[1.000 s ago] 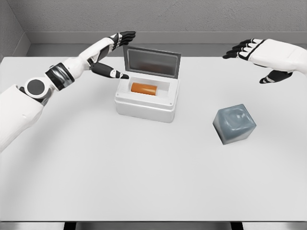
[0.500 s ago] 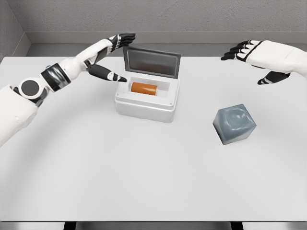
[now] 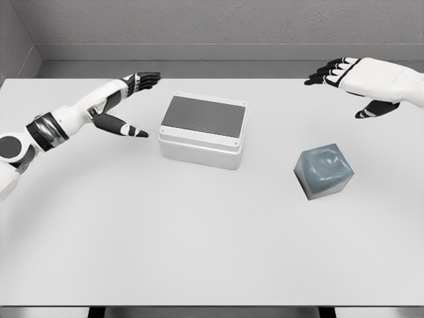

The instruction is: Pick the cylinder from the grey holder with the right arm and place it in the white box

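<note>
We see a wide white surface (image 3: 199, 245) filling most of the head view, and we take the white box (image 3: 203, 130) as our landmark. The box sits a little left of the middle of the surface, toward the far side, with its grey lid (image 3: 203, 116) lying flat and closed on top. We cannot see the cylinder anywhere; with the lid down, the inside of the box is hidden from us. To the right of the box and somewhat nearer to us stands the grey holder (image 3: 323, 171), a tilted cube-like block, well apart from the box and with no cylinder showing in it. Our left arm comes in from the left edge, and the left robot hand (image 3: 122, 106) hangs just left of the box, not touching it, its fingers (image 3: 147, 78) stretched out flat toward the far side and its thumb pointing at the box's left wall; it holds nothing. Our right arm enters from the right edge, and the right robot hand (image 3: 351, 83) hovers far to the right of the box, beyond the holder, with fingers spread loosely and empty.
</note>
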Motion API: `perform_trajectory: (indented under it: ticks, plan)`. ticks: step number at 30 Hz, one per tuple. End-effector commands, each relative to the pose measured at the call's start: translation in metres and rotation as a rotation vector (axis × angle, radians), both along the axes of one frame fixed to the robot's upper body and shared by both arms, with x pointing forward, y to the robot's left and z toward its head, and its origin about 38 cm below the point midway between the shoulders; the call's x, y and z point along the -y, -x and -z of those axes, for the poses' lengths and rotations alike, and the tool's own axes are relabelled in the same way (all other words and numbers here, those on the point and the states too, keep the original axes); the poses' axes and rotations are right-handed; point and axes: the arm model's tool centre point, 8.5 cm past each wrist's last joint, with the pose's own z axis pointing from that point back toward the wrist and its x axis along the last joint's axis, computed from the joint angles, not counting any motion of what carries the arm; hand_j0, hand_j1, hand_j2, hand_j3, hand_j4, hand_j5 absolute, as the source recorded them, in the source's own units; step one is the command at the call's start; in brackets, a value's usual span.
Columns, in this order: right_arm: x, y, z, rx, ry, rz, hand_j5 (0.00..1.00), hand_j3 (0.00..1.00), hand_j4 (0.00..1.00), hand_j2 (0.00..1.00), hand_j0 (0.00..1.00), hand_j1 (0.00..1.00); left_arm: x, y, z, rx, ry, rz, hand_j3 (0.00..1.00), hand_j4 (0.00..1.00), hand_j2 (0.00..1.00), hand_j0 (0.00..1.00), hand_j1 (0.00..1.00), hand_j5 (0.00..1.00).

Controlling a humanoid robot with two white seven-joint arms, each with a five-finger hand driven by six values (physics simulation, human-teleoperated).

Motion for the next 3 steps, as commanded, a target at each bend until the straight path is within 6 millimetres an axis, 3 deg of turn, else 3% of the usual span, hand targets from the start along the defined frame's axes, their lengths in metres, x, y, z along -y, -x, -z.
perform_trajectory:
  ticks: [1,3]
  plan:
    - [0.0006,0.0002,0.0001,-0.002,-0.005,0.002,1.0,1.0,1.0,1.0,1.0,1.0,-0.0338,-0.0038,0.0079,-0.025,-0.034,-0.089,1.0,1.0,1.0,1.0,1.0,1.0]
    - [0.0006,0.0002,0.0001,-0.002,-0.005,0.002,1.0,1.0,1.0,1.0,1.0,1.0,-0.0376,-0.0016,0.0134,-0.036,-0.037,-0.099,1.0,1.0,1.0,1.0,1.0,1.0]
